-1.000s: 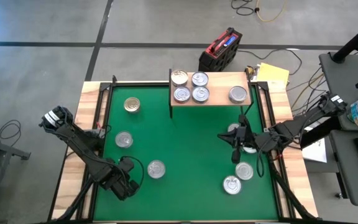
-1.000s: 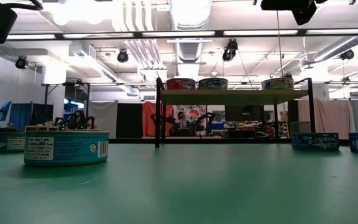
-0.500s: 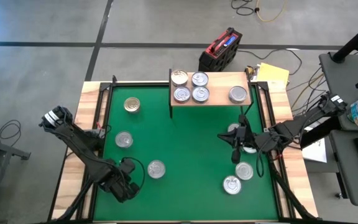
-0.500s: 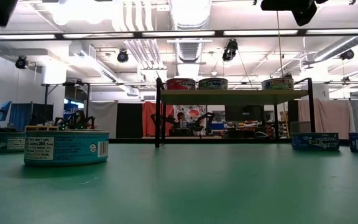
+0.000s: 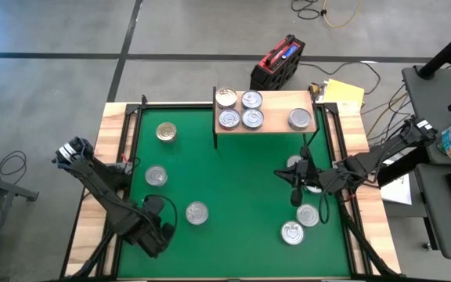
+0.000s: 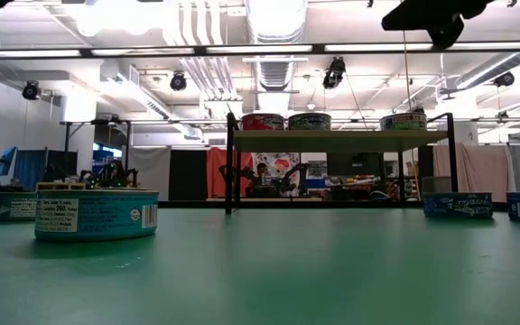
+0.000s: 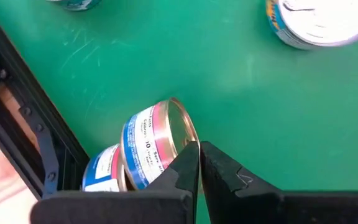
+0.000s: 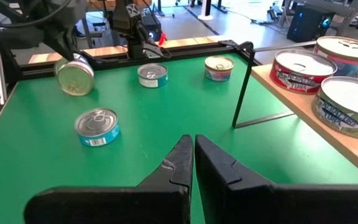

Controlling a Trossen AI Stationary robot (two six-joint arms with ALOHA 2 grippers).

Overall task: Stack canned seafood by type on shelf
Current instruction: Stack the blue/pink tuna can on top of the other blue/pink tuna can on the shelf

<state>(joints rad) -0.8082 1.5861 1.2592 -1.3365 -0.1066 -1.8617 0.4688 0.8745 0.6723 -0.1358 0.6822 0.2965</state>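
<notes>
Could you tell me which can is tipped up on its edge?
The pink-and-blue-labelled can pinched at its rim by the left gripper; the similar can right behind it is tipped too.

Can't read the small label print on the pink-and-blue banded gold-lidded tin [image 7: 151, 144] seen from the left wrist. Silver-topped tin [image 7: 319, 22] chopped off by the frame edge there. Black right arm covering most of a silver-lidded can [image 5: 315, 186] from above.
</notes>
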